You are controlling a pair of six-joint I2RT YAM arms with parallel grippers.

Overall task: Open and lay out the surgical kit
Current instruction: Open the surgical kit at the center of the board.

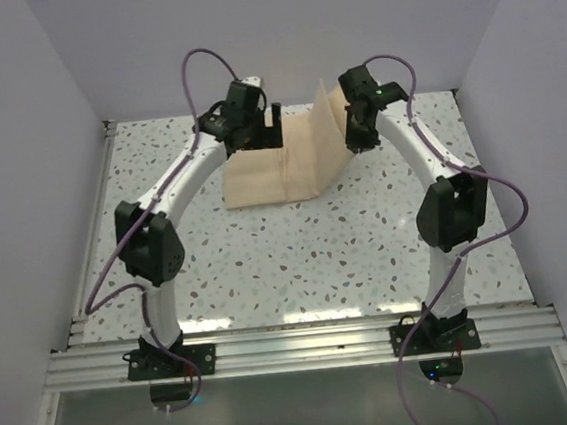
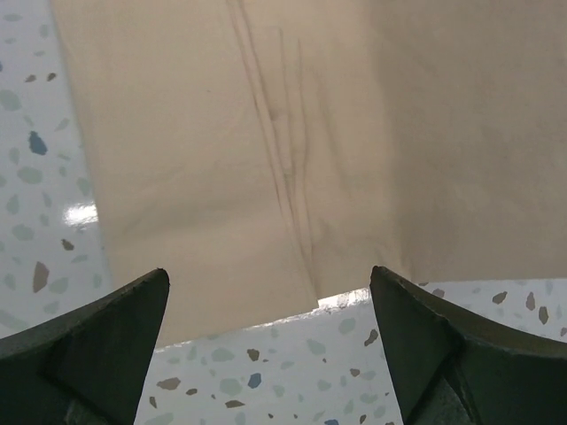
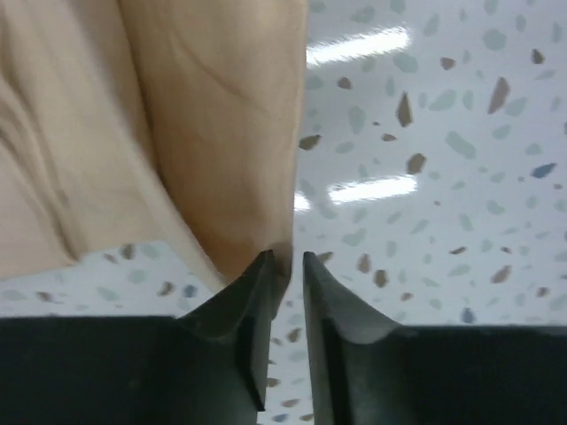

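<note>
- The speckled counter (image 1: 318,259) carries the beige cloth wrap (image 1: 272,178) toward its far side, about midway between the two arms.
- The left hand (image 1: 267,124) hangs over the far left part of the wrap. Its fingers stand wide apart, released, with nothing between them.
- In the left wrist view, the left hand (image 2: 270,283) looks down on the wrap (image 2: 221,133). The cloth lies flat there, with thin dark creases running down its middle. Its near edge rests on the counter (image 2: 35,177).
- The left and middle of the wrap lie flat as a folded sheet; what is inside cannot be seen.
- The right side of the wrap rises off the counter as a raised flap, sloping up to the right hand (image 1: 356,133).
- In the right wrist view, the right hand (image 3: 285,261) is opening, letting go of the cloth. A corner of the wrap (image 3: 213,115) is still at the slightly parted fingertips, and the cloth hangs away to the left in soft folds.
- To the right of that flap, the counter (image 3: 443,177) shows bright light reflections.
</note>
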